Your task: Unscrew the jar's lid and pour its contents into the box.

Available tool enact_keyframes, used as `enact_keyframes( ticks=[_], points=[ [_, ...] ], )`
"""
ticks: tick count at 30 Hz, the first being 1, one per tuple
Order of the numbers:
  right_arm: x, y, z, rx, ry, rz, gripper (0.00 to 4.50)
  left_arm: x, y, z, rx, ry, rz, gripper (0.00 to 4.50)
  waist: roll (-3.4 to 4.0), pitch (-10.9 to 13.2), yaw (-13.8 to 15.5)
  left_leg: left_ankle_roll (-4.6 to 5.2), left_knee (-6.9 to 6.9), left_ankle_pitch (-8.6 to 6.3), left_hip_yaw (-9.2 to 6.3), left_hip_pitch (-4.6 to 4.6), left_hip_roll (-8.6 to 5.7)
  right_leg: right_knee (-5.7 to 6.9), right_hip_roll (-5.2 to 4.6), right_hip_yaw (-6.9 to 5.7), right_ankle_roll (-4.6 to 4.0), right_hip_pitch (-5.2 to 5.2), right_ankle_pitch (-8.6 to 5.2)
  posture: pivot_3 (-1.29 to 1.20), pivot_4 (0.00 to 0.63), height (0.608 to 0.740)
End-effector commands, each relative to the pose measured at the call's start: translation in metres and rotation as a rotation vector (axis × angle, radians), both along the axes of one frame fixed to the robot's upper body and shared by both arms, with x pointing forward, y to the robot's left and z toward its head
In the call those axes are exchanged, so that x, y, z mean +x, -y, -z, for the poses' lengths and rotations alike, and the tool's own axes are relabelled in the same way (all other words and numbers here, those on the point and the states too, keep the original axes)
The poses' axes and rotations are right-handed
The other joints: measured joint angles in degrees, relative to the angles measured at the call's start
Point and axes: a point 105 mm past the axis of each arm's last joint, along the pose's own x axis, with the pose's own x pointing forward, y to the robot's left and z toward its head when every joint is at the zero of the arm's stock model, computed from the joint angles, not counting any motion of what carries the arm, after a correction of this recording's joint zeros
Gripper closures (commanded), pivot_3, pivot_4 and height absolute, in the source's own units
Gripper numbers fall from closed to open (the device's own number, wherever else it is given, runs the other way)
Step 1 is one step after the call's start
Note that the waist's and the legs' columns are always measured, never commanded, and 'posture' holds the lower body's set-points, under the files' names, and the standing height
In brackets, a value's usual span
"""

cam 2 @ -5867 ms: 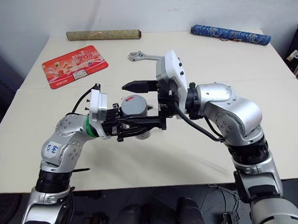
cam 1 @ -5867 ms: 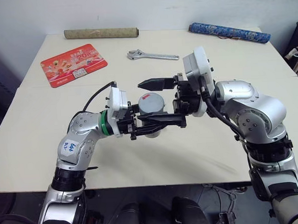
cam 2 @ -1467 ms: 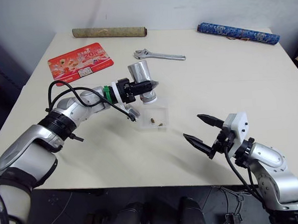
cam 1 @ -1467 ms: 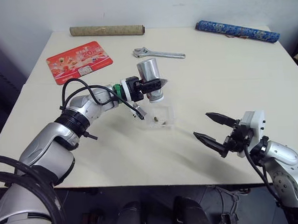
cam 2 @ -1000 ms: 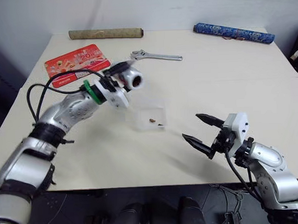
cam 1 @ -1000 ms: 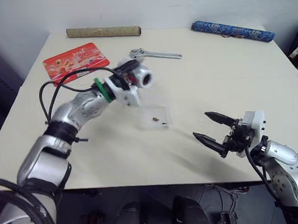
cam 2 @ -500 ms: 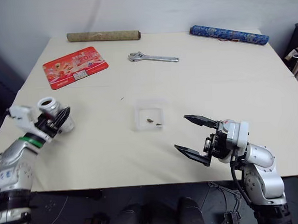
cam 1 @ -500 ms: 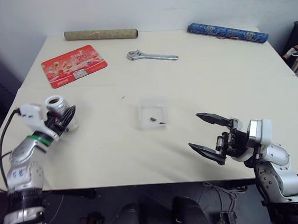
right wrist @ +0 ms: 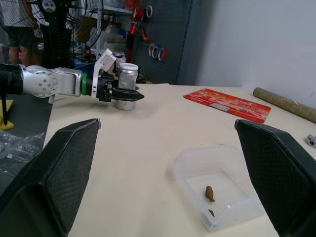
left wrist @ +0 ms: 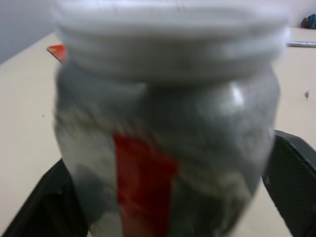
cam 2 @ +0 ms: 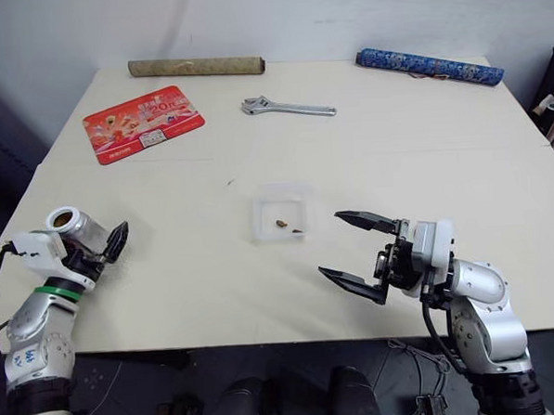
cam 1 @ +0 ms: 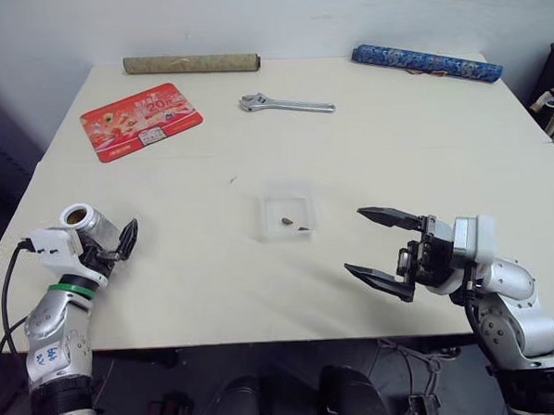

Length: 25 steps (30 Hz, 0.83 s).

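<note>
We've got a clear jar (cam 1: pixel 81 221) with a red label stripe, whitish see-through box (cam 1: pixel 287 210) with brown bits (cam 1: pixel 286 223), red printed mat (cam 1: pixel 141 119), blue patterned roll (cam 1: pixel 425 61)

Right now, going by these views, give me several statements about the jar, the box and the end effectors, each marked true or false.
1. The jar stands upright with its mouth uncovered. True.
2. The brown bits lie in the box. True.
3. The jar stands beside the wrench. False: it stands near the table's front left edge, far from the wrench.
4. The right end effector grips the box. False: its jaws are spread wide and hold nothing, apart from the box.
5. The left end effector has a finger on either side of the jar. True.
</note>
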Motion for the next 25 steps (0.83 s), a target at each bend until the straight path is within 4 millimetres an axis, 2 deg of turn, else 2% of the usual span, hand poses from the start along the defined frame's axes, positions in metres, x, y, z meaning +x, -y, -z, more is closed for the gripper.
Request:
enact_keyframes(
  ticks=[1, 8, 12, 16, 19, 25],
  points=[
    [-0.005, 0.007, -0.014, -0.018, 0.037, 0.034, 0.00, -0.014, -0.010, -0.012, 0.037, 0.041, -0.029, 0.02, 0.00, 0.0, -0.3, -0.01, -0.01, -0.01, 0.00, 0.00, 0.01, 0.00, -0.01, 0.01, 0.00, 0.00, 0.00, 0.00, 0.150, 0.740],
    [-0.014, 0.040, -0.007, -0.058, -0.023, 0.179, 0.00, -0.042, -0.025, 0.001, 0.078, -0.060, -0.058, 0.02, -0.03, 0.0, -0.4, -0.22, -0.12, -0.17, -0.01, 0.00, -0.01, -0.13, -0.42, 0.04, -0.03, 0.01, -0.02, 0.00, 0.150, 0.740],
    [-0.026, 0.065, 0.002, -0.106, -0.048, 0.271, 0.00, -0.061, -0.033, 0.005, 0.156, -0.117, -0.039, 0.02, -0.09, -0.1, -0.3, -0.24, -0.12, -0.21, 0.00, 0.00, -0.02, -0.28, -0.52, 0.05, -0.04, 0.02, -0.03, 0.00, 0.150, 0.740],
    [-0.040, 0.093, 0.009, -0.208, -0.066, 0.309, 0.00, -0.085, -0.024, -0.004, 0.281, -0.156, 0.074, 0.02, -0.09, -0.1, -0.4, -0.19, -0.17, -0.33, 0.01, 0.00, -0.02, -0.51, -0.58, 0.21, -0.07, 0.02, -0.04, 0.00, 0.150, 0.740],
    [-0.046, 0.119, 0.009, -0.288, -0.081, 0.327, 0.00, -0.110, -0.013, -0.011, 0.436, -0.218, 0.224, 0.02, -0.09, -0.1, -0.5, -0.17, -0.19, -0.36, 0.01, 0.01, -0.01, -0.68, -0.61, 0.25, -0.08, 0.06, -0.05, 0.00, 0.150, 0.740],
    [-0.049, 0.149, 0.015, -0.390, -0.101, 0.301, 0.00, -0.140, -0.017, -0.013, 0.531, -0.328, 0.335, 0.02, -0.05, -0.1, -0.5, -0.15, -0.33, -0.46, 0.03, 0.03, 0.08, -0.87, -0.60, 0.23, -0.22, 0.04, -0.12, 0.00, 0.150, 0.740]
  ],
)
